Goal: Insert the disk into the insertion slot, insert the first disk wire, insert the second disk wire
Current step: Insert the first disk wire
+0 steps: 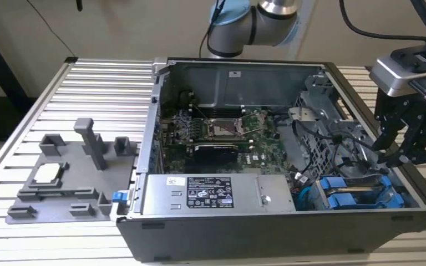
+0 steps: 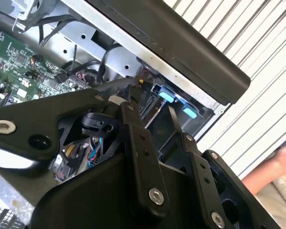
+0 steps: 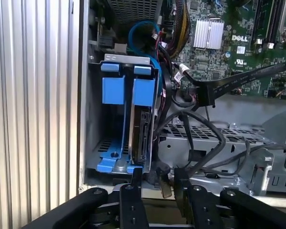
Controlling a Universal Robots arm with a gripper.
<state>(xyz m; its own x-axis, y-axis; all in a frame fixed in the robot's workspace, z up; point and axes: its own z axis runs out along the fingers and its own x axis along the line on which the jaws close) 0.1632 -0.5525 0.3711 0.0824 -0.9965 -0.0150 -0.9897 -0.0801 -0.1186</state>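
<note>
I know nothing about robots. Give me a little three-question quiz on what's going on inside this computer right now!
1. True or false: the disk sits in the insertion slot.
2. The disk's plastic carrier bracket is: A red, B blue, C green?
3. Fill in: the gripper, near the slot, is ____ and holds nothing.
Key: 1 true; 2 B; 3 open.
</note>
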